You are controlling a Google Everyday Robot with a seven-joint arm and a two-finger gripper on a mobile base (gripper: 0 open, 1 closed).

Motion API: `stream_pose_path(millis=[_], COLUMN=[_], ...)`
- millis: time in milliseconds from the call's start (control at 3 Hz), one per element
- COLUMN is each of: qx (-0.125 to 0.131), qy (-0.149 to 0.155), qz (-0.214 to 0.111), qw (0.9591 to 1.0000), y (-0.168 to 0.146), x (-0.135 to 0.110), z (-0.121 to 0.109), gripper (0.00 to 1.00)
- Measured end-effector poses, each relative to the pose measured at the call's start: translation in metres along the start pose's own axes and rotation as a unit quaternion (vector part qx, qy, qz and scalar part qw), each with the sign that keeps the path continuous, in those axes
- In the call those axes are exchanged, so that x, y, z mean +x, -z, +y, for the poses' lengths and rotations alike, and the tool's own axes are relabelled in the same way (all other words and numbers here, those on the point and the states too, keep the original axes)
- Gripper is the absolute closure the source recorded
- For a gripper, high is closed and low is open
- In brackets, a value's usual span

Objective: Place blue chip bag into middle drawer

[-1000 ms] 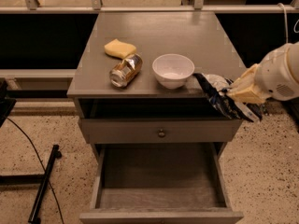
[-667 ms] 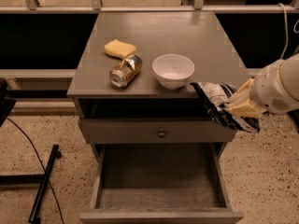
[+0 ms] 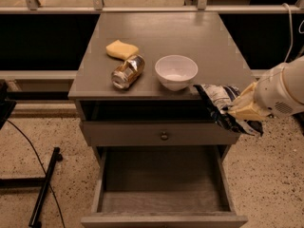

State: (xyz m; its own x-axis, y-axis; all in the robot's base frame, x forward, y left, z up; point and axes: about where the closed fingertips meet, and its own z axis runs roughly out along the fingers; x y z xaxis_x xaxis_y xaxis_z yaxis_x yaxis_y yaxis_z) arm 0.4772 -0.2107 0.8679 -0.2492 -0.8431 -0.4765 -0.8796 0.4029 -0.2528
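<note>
The blue chip bag [image 3: 222, 103], dark blue and white crinkled foil, hangs in the air at the cabinet's front right corner. It is level with the top's edge. My gripper [image 3: 243, 110], with cream fingers on a white arm coming in from the right, is shut on the bag's right side. The middle drawer [image 3: 164, 201] is pulled out below, and its grey floor and side walls show with nothing in it. The bag is above and to the right of that drawer box.
On the cabinet top [image 3: 209, 46] are a white bowl [image 3: 176, 71], a gold-brown can on its side [image 3: 127, 71] and a yellow sponge [image 3: 121, 49]. A closed drawer front with a round knob [image 3: 164, 136] sits above the open drawer. A black stand [image 3: 45, 184] lies on the floor at left.
My gripper and the chip bag have moved down a little, still beside the cabinet top's front edge. Nothing on the cabinet has moved.
</note>
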Motion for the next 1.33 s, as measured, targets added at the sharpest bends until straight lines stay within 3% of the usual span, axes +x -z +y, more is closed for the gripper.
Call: stream_pose_path(millis=[667,1333], qx=[-0.042,-0.091], qy=[-0.011,-0.018], qz=[0.007,0.014], qw=[0.999,0.9956], y=[-0.082,-0.138], x=[0.046,0.074], z=[0.018,0.041], gripper=[1.0,1.0])
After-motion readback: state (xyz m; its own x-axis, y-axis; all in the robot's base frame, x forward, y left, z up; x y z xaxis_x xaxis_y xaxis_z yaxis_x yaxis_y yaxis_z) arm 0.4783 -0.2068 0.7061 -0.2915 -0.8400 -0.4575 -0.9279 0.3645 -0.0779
